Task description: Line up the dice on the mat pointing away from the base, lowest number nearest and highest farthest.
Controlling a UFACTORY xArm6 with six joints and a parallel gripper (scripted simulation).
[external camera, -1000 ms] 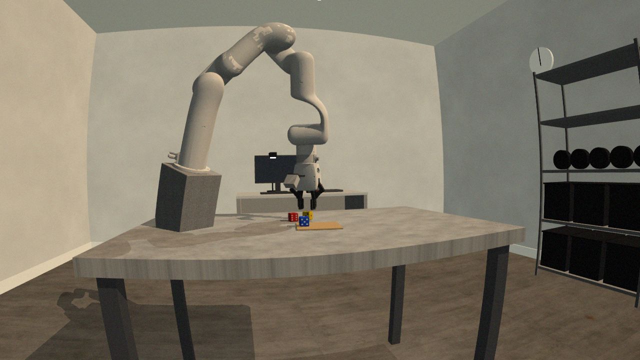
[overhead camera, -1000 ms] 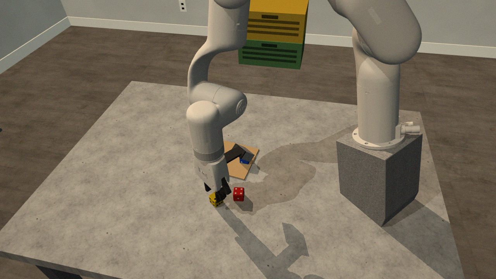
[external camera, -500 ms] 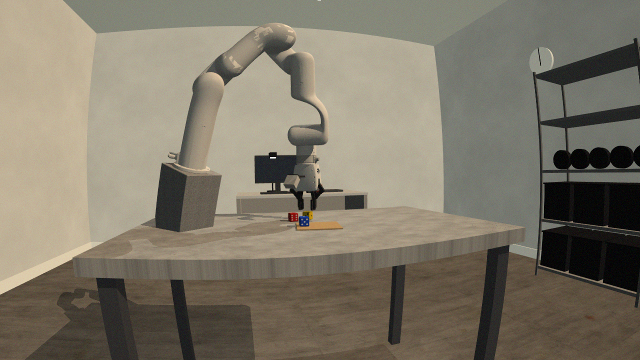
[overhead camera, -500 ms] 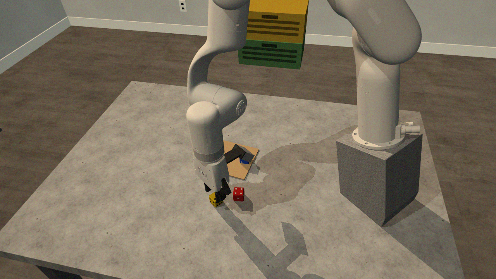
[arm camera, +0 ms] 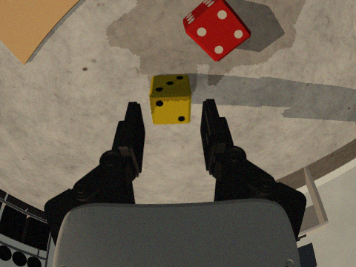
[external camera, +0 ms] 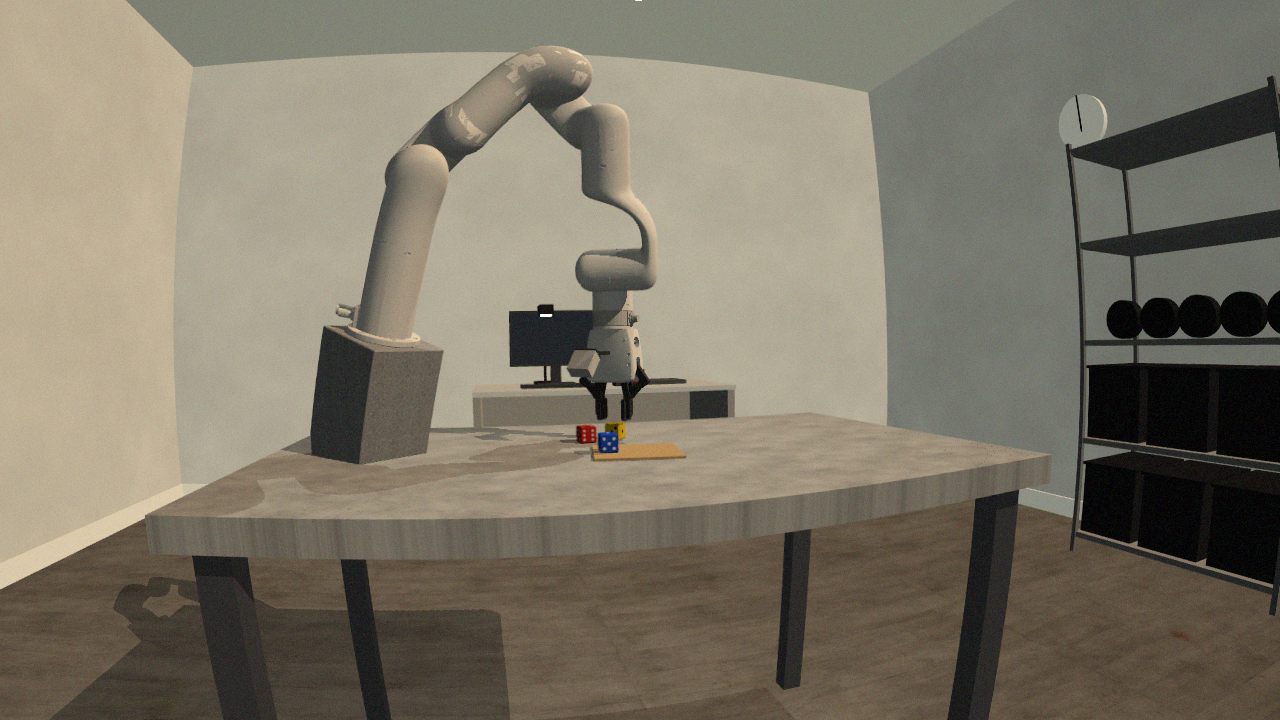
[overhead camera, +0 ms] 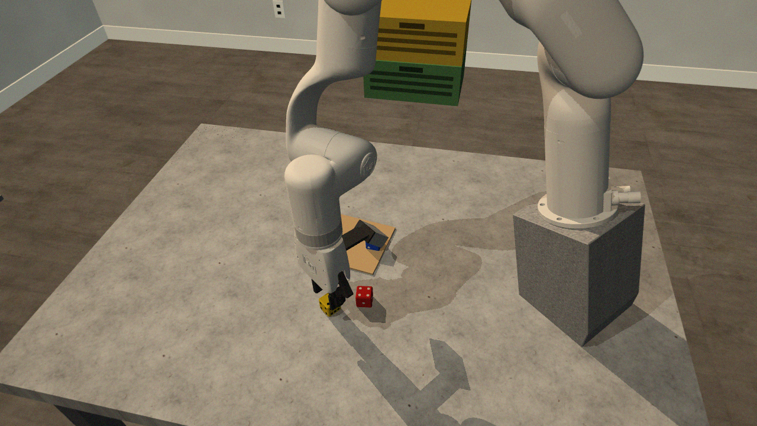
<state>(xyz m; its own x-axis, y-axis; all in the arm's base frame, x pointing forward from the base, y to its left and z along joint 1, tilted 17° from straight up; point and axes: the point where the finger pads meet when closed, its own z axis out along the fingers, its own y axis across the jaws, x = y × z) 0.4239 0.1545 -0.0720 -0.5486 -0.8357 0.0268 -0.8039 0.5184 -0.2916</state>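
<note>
Above the stone-grey table (overhead camera: pixel 174 296) (external camera: pixel 501 492) (arm camera: pixel 93 122), the top view shows the black-fingered gripper (overhead camera: pixel 336 296) (external camera: pixel 614 411) (arm camera: pixel 172 115) over the yellow cubic die (overhead camera: pixel 329 305) (external camera: pixel 615 429) (arm camera: pixel 170 100), off the tan board-like mat (overhead camera: pixel 365 260) (external camera: pixel 653 452) (arm camera: pixel 30 22). Exterior view: the blue cubic die (overhead camera: pixel 373 246) (external camera: pixel 608 442) occupies the mat. Wrist view: fingers spread, nothing pinched. Probable step: yellow pickup; descend straight, then close.

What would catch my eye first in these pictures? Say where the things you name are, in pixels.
Probably the big pale arm (overhead camera: pixel 312 196) (external camera: pixel 608 161), rising from a grey block (overhead camera: pixel 550 264) (external camera: pixel 393 402) on the table and arching over to hang its black jaws above a yellow die (overhead camera: pixel 327 305) (external camera: pixel 615 430) (arm camera: pixel 170 107). Next come the bright dice: a red one (overhead camera: pixel 364 296) (external camera: pixel 586 434) (arm camera: pixel 218 31) beside the yellow, both on the table, and a blue one (overhead camera: pixel 373 246) (external camera: pixel 607 442) on the tan mat (overhead camera: pixel 365 262) (external camera: pixel 653 452) (arm camera: pixel 26 26).
</note>
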